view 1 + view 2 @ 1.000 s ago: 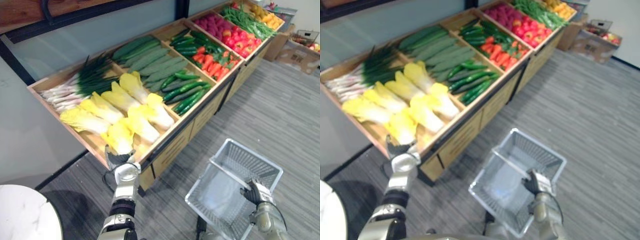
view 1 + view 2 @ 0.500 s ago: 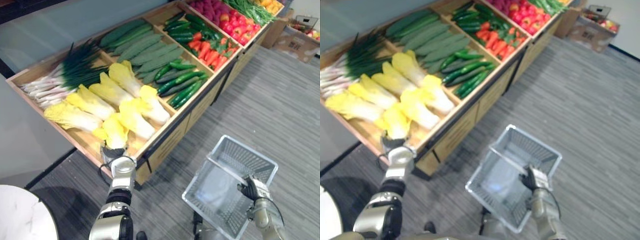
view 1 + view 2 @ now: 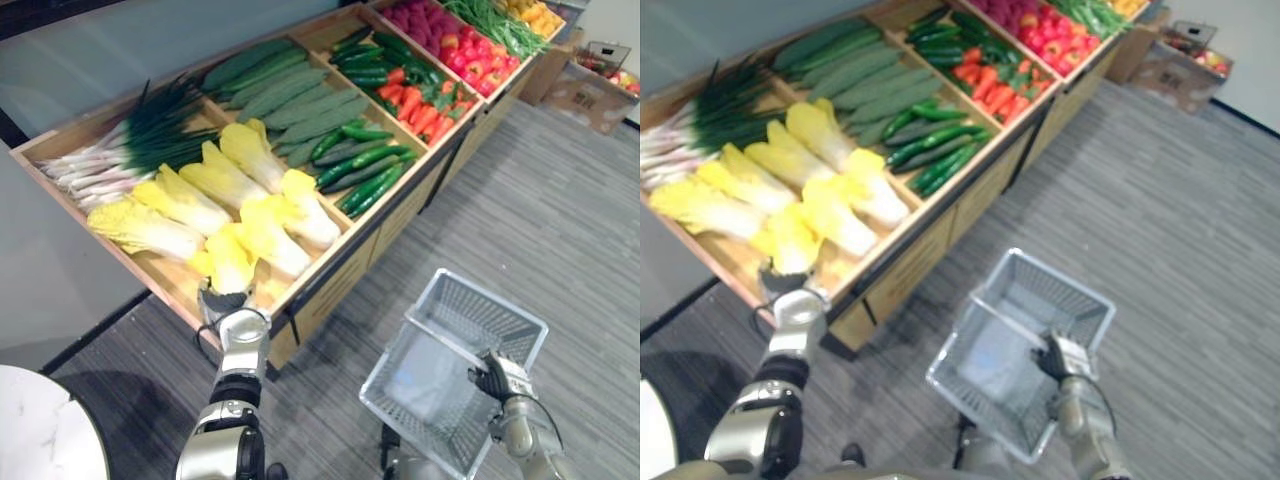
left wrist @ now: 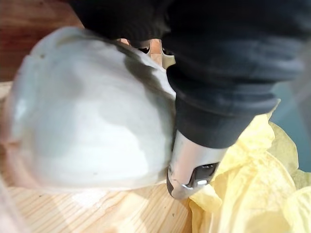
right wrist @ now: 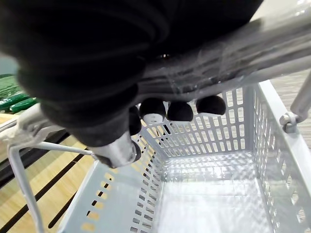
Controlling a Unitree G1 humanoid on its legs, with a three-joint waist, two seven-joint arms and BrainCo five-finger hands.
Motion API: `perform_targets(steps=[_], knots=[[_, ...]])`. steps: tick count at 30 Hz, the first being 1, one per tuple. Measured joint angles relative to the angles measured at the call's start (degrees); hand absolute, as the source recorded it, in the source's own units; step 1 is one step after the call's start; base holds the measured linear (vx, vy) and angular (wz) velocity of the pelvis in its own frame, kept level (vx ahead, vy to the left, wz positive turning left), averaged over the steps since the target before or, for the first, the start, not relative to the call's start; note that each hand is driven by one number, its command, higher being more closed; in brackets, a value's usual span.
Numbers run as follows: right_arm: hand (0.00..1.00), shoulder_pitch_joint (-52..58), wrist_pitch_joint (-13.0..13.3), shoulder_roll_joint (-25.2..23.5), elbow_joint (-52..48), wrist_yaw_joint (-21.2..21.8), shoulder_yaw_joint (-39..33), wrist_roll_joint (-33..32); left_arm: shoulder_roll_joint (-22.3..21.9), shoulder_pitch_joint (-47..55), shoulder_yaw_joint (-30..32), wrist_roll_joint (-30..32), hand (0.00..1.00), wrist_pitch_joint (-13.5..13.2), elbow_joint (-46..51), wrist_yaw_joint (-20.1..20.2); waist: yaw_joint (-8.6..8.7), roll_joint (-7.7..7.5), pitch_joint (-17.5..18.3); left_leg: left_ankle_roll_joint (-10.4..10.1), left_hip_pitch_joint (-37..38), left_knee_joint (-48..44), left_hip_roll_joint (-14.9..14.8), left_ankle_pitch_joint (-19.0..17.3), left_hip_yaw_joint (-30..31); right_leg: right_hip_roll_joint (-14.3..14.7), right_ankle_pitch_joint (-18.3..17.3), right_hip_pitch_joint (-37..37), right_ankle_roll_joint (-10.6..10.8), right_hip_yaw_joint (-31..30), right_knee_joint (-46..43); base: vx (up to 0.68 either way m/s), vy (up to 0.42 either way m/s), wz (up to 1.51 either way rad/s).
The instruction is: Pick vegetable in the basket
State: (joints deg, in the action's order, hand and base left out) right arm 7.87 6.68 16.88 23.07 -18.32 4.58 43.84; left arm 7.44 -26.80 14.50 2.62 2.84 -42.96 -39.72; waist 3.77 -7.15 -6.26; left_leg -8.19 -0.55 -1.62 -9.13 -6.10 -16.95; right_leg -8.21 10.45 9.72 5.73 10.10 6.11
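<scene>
While right hand [image 3: 497,378] grips basket [image 3: 470,310]; left hand [image 3: 222,303] touches cabbage [image 3: 228,262] in bin [image 3: 175,283]

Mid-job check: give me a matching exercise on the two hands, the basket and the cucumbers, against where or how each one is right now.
Things:
1. left hand
2. right hand
3. basket
4. cucumbers

States or places:
A. nothing inside it
B. curled round the handle
C. lying just right of the cabbages
D. at the white end of the nearest cabbage

Pairs: 1-D, 2-B, 3-A, 4-C
</scene>
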Motion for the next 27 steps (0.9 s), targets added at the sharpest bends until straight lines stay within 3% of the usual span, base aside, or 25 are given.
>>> perform_targets(steps=[4, 12, 19, 27], knots=[[1.00, -0.46, -0.01, -0.01, 0.38, 0.05, 0.38, 0.00, -0.56, 0.55, 0.02, -0.14, 1.00, 0.36, 3.69, 0.11, 0.02, -0.20, -0.11, 0.01, 0.02, -0.11, -0.04, 0.01, 0.39, -0.03, 0.00, -0.35, 0.00, 0.45, -0.01, 0.00, -0.008, 0.05], [1.00, 0.14, -0.07, -0.15, 0.36, 0.16, 0.38, 0.16, -4.91, 4.76, -0.81, 1.02, 1.00, 0.09, 23.31, 0.06, -0.90, -0.46, -0.27, 0.03, 0.17, -0.83, -0.05, 0.00, 2.13, -0.26, 0.03, -1.79, 0.01, 1.32, -0.04, 0.00, -0.003, 0.08], [1.00, 0.56, -0.08, -0.28, 0.33, 0.44, 0.10, 0.68, -7.35, 8.21, -0.87, 3.14, 1.00, -0.08, 30.25, 0.80, -1.14, -0.32, -0.21, 0.38, -0.36, -2.71, -0.08, -0.64, 3.04, -0.50, 0.03, -2.57, 0.01, 1.82, -0.04, -0.04, -0.011, 0.05], [1.00, 1.03, -0.30, -0.30, 0.50, 1.32, -2.09, 1.05, -7.96, 10.95, -3.12, 3.13, 1.00, -0.57, 34.15, 3.19, -1.44, 1.61, 0.84, 0.24, -0.38, -3.05, -0.11, -0.76, 3.27, -0.46, 0.01, -2.75, 0.02, 1.88, -0.05, -0.01, -0.007, 0.01]])
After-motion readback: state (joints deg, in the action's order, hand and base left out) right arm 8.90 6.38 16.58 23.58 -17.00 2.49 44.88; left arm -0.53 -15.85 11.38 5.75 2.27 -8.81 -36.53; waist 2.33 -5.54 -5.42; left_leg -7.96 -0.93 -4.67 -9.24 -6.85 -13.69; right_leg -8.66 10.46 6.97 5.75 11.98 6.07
